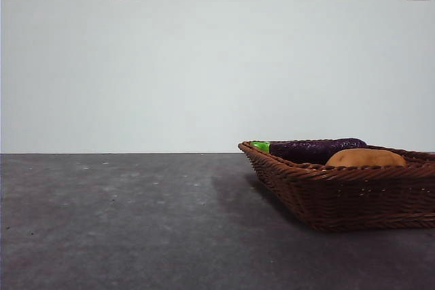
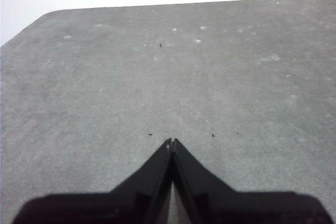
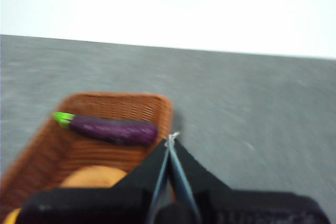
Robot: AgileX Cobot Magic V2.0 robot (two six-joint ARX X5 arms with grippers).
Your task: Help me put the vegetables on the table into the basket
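Vegetables are the matter here, and none sits between either pair of jaws: the right gripper [image 3: 171, 139] has its jaws clenched together on nothing, poised above the near part of the basket [image 3: 160, 106], and the left gripper [image 2: 171, 142] is likewise clenched and empty over bare table [image 2: 105, 77], with nothing of the task in its view. Directly beyond the right jaws the eggplant [image 3: 113, 129] lies across the basket floor toward its far wall, green stem pointing to one side; nearer the jaws sits the tan potato [image 3: 94, 176], partly hidden by the gripper body, and at the corner of that picture a sliver of the yellow pepper-like piece [image 3: 11, 216] shows, apparently inside the basket as well, though too little is visible to be sure. The front view shows the basket [image 1: 340, 195] toward one side edge of the table [image 1: 122, 222], with the eggplant [image 1: 316, 149] and potato [image 1: 366, 157] rising above the rim; the yellow piece cannot be seen there, and no arm enters that picture. No vegetable lies loose on any visible stretch of table, so I judge the placing essentially done, with the right arm at the withdrawal stage. The next move would call only for clearing both arms away, unless the yellow piece proves to sit outside the rim.
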